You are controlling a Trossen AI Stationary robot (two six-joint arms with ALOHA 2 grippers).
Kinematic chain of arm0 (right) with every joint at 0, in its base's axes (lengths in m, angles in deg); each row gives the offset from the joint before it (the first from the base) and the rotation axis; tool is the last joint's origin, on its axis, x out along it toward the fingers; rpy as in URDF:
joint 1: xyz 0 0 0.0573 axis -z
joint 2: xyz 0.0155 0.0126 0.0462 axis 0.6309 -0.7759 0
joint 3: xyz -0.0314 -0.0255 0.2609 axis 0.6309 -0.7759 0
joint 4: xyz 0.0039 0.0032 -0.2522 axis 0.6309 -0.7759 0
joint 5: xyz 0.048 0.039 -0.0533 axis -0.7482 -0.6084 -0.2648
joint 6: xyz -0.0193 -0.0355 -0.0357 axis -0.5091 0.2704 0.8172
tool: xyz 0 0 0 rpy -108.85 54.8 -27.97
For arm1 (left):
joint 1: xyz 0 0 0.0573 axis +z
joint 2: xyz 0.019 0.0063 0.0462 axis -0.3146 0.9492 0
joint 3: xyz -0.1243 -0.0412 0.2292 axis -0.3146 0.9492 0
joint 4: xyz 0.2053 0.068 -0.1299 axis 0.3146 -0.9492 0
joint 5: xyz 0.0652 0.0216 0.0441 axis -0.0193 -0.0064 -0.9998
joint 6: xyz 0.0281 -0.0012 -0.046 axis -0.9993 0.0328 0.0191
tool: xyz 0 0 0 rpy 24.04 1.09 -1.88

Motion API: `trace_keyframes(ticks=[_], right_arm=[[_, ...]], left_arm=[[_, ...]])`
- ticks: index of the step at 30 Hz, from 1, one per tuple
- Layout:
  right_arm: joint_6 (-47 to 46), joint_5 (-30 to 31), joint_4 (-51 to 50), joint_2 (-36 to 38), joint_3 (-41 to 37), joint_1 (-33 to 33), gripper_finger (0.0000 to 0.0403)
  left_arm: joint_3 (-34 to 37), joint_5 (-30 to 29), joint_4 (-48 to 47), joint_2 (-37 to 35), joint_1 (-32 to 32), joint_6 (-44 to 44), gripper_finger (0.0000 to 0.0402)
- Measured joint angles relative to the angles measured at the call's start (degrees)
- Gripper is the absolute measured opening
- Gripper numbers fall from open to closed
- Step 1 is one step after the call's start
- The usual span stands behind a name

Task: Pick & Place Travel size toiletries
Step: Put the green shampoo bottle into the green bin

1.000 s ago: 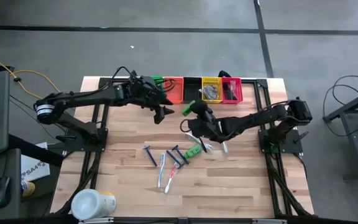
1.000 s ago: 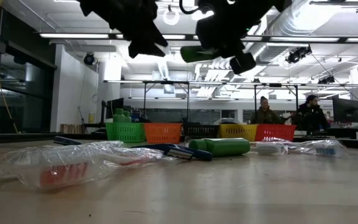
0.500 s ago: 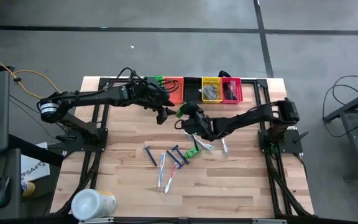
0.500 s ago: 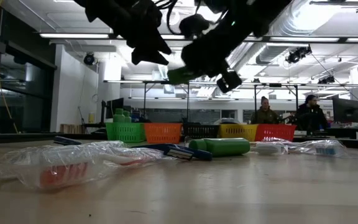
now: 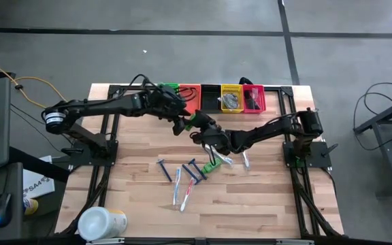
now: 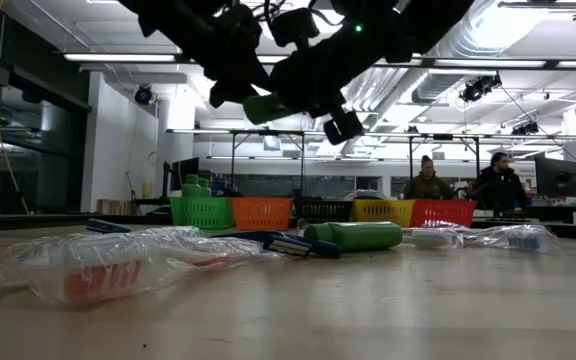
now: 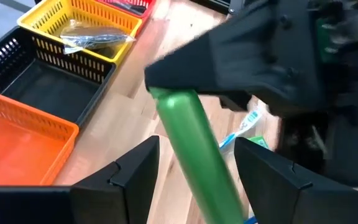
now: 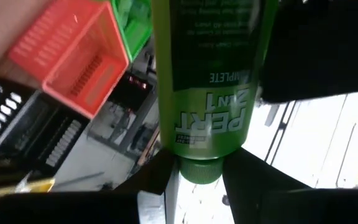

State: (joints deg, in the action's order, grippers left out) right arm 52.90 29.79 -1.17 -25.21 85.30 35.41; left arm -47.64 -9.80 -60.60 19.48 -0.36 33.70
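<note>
A: What's on the left?

B: A white tub (image 5: 101, 222) stands at the table's (image 5: 141, 204) near left corner. The left gripper (image 5: 180, 124) hangs in the air in front of the orange bin (image 5: 190, 96), fingers half open, nothing clamped. In its wrist view the green bottle (image 7: 199, 157) passes between those fingers (image 7: 129, 171), but I cannot tell whether it touches them.

A: So who has the bottle?

B: The right gripper (image 5: 200, 126), just beside the left one. Its fingers grip the green bottle (image 5: 192, 122) at the cap end, well above the wood. The label reads PERT in the right wrist view (image 8: 209, 87).

A: And on the table?

B: In the middle, blue razors (image 5: 163, 169) and toothbrushes (image 5: 178, 185) lie loose, with a second green bottle (image 5: 211, 165) on its side beside them, and another toothbrush (image 5: 246, 160) farther right.

A: The bins?

B: A row along the far edge: green (image 5: 171, 88), orange, black (image 5: 210, 97), yellow (image 5: 231, 99), red (image 5: 254, 97). The yellow one holds wrapped items.

A: Anyone around?

B: Two people (image 6: 428, 181) sit far behind the table.
</note>
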Motion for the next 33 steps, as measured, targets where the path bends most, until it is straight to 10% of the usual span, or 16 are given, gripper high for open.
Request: trace_keyframes(ticks=[15,33], right_arm=[[1.86,-5.85,2.6,0.0,0.0,0.0,0.009],[3.98,-9.55,1.95,0.0,-0.02,-0.77,0.0106]], left_arm=[[-0.02,1.28,0.64,2.82,-0.04,0.61,0.0205],[0.02,2.85,-2.57,2.87,0.02,1.49,0.0095]])
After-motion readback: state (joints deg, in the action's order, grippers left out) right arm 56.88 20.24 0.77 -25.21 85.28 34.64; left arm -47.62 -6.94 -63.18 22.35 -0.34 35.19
